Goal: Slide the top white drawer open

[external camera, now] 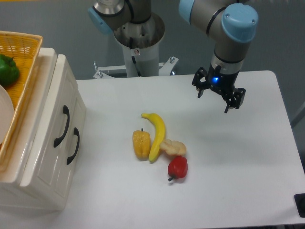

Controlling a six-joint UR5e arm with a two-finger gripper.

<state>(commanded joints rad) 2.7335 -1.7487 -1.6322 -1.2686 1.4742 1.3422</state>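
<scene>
The cream-white drawer cabinet stands at the left edge of the table. Its top white drawer point(61, 112) sits flush with the cabinet front, shut, with a black curved handle point(62, 126). The lower drawer front point(71, 157) has its own black handle point(74, 146). My gripper point(214, 99) hangs over the table's far right part, well away from the cabinet, with its two black fingers spread apart and nothing between them.
A yellow wicker basket point(23, 57) with a green pepper point(8, 70) sits on top of the cabinet. A banana point(157, 132), a yellow pepper point(141, 145), a beige piece point(174, 148) and a red pepper point(177, 167) lie mid-table. The arm's base point(139, 40) stands at the back.
</scene>
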